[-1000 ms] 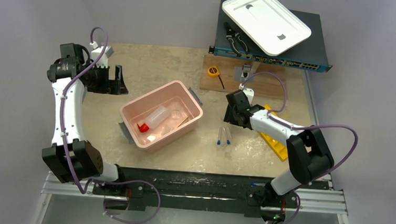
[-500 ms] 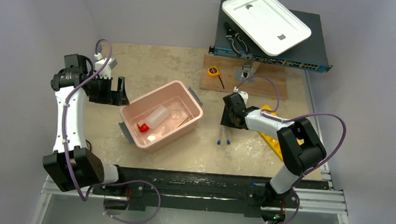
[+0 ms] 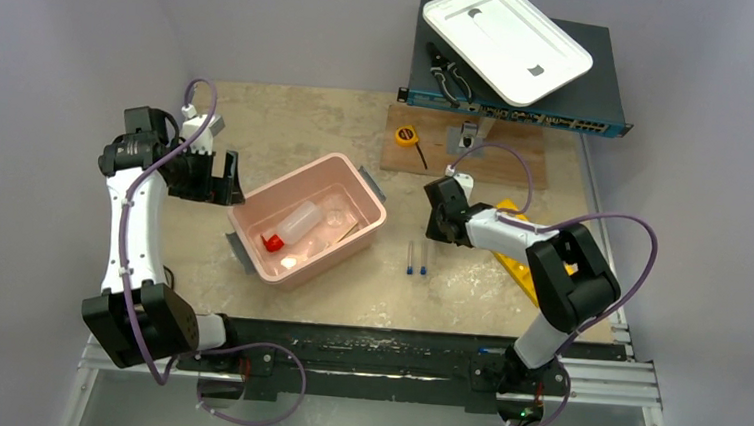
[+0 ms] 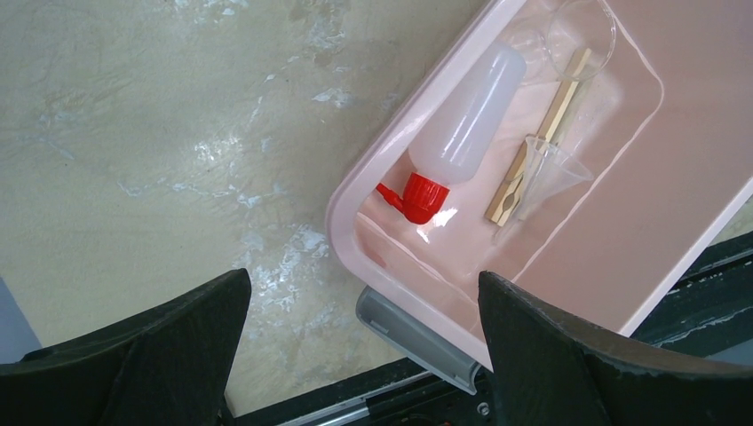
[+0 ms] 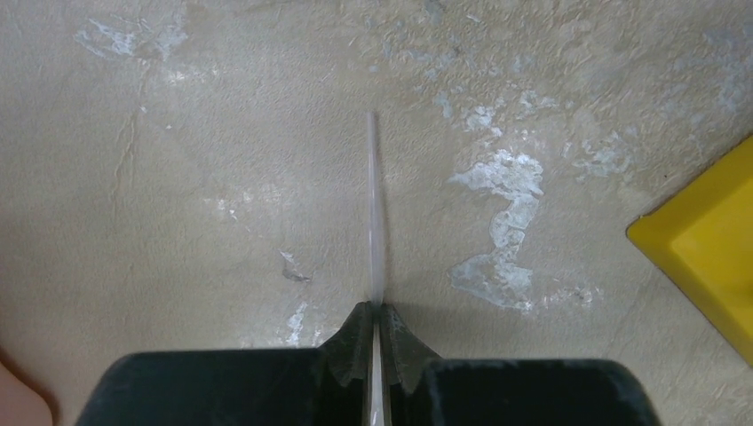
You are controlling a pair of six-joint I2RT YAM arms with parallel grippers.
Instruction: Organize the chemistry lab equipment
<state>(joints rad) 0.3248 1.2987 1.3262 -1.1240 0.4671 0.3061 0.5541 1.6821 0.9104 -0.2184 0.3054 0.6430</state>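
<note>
The tub [image 3: 340,253] is pink, bottle [image 4: 469,120] white with red nozzle [image 4: 419,196], rack [image 5: 710,240] yellow, tubes [image 3: 422,256] apparently blue-tipped.

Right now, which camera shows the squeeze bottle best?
Left wrist: the squeeze bottle lies large and sharp in the pink bin, red nozzle plain. Top external shows it small in that bin; right wrist shows none of it.

Soft, even light, faint shadows (small glare spots in the pink bin [image 4: 639,133]).
</note>
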